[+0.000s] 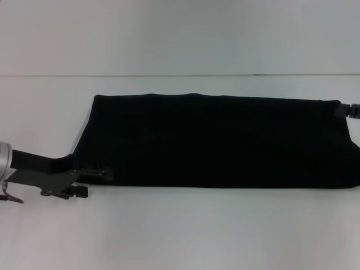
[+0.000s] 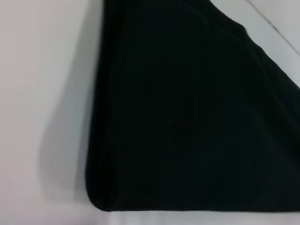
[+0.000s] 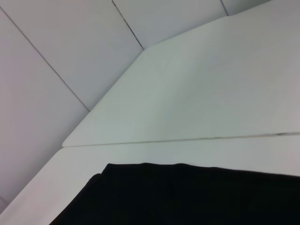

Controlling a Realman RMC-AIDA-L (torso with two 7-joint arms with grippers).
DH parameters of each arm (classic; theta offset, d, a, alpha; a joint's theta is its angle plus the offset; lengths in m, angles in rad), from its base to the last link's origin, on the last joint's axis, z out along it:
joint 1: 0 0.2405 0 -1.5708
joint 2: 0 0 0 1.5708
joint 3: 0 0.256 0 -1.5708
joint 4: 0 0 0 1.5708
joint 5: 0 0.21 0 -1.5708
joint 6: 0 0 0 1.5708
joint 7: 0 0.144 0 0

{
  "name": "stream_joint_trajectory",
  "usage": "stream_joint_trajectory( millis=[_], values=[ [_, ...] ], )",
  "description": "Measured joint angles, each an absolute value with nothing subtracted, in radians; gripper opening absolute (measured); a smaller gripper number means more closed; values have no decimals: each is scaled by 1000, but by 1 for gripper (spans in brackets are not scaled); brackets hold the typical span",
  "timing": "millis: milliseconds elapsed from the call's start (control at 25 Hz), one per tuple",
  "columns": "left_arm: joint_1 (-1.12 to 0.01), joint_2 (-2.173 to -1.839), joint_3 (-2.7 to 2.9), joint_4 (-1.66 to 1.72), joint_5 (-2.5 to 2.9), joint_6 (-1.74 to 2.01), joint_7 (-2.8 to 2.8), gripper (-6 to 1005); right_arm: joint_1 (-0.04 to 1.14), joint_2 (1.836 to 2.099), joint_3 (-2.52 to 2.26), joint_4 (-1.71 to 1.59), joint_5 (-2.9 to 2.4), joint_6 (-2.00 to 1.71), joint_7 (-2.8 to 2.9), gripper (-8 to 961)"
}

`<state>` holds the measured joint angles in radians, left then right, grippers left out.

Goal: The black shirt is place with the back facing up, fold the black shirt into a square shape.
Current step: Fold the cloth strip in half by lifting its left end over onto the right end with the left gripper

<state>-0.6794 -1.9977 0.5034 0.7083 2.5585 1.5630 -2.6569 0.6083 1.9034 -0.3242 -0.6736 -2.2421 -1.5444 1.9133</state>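
The black shirt (image 1: 219, 140) lies folded into a long band across the white table (image 1: 185, 230), plain black side up. My left gripper (image 1: 89, 183) is at the band's near left corner. Its fingers stand apart, one over the cloth's edge and one on the bare table just off it. A rounded corner of the shirt (image 2: 187, 122) fills the left wrist view, which shows none of my fingers. A small black part of my right gripper (image 1: 350, 109) shows at the band's far right corner, mostly cut off by the picture's edge. The right wrist view has the shirt's edge (image 3: 187, 197).
A seam (image 1: 180, 75) runs across the table behind the shirt. White table stretches in front of the band and behind it. The table's far corner and a pale tiled surface beyond it (image 3: 56, 56) show in the right wrist view.
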Motion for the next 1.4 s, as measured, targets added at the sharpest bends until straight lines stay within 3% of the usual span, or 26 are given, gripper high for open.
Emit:
stream_joint_trajectory(
  millis=[1400],
  values=[
    [-671, -1990, 391, 589, 2566, 1394, -2942, 891, 644, 1917, -330, -672, -2235, -1486, 1901, 930]
  ],
)
